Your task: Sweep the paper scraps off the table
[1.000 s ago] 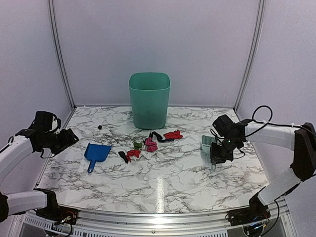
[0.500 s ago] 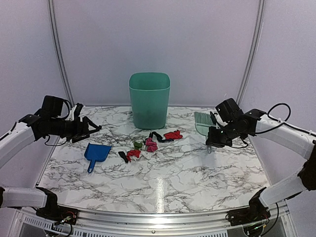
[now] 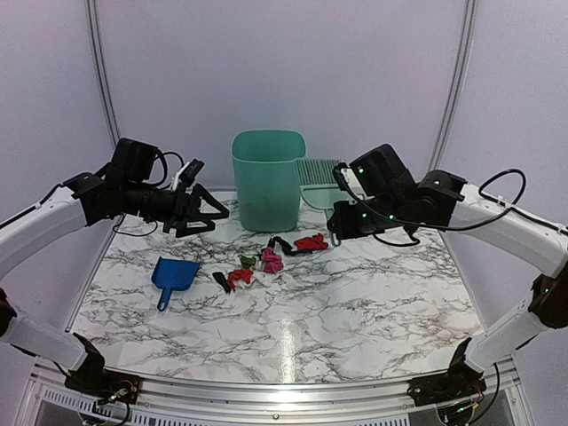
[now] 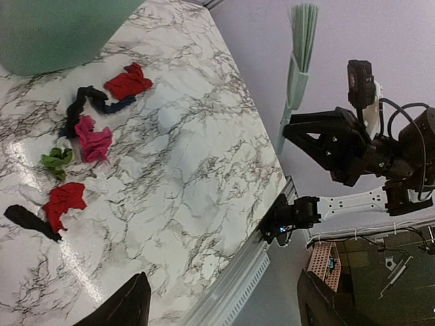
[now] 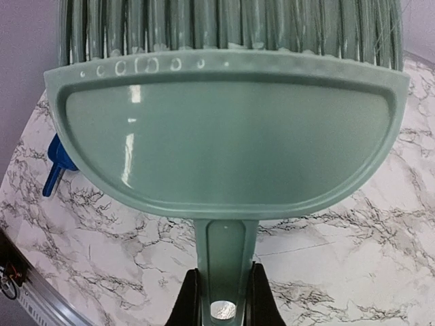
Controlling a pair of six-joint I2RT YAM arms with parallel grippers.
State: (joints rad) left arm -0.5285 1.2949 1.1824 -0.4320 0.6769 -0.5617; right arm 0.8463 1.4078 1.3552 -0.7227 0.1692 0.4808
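The paper scraps [image 3: 266,259] lie in a loose cluster on the table [image 3: 373,302], in front of the bin: red, pink, green and black pieces. The left wrist view shows the same scraps [image 4: 94,139] at its left. My right gripper [image 3: 342,224] hovers just right of the cluster, above the table, shut on the handle of the green hand brush [image 3: 318,177], whose bristles point up. The right wrist view has the fingers [image 5: 192,299] clamping the brush [image 5: 224,136] by its handle. My left gripper [image 3: 209,202] hangs open and empty above the table's back left, pointing right. The wide-apart left gripper [image 4: 224,309] holds nothing.
A tall green bin [image 3: 268,177] stands at the back centre. The blue dustpan [image 3: 173,275] lies flat on the table, left of the scraps and below my left gripper. A metal rail [image 3: 284,390] runs along the near edge.
My right arm has lifted the brush off the table's right side and carried it left toward the bin. My left arm has swung up and right over the back left of the table.
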